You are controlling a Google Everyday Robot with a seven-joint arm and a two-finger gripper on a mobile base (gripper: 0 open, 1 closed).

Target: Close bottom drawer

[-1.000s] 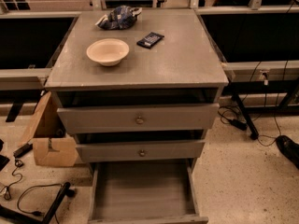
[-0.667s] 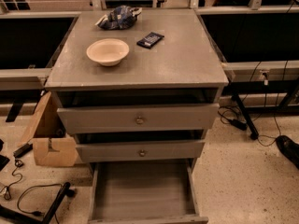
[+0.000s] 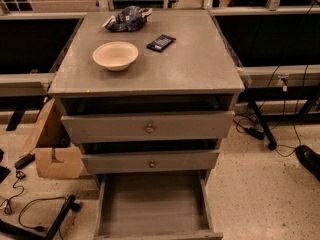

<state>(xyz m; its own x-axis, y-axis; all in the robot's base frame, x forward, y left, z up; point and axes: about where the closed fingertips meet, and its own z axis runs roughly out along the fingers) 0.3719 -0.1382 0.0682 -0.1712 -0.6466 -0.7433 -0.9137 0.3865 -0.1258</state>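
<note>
Plainly, the gripper is out of sight, so I cannot tell its pose or how far it is open. The bottom drawer stands pulled far out at the foot of the cabinet, below the middle drawer, its inside bare.

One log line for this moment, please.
bottom drawer: open, nothing inside | hand: not in view | contact: none seen | task: close not yet done
</note>
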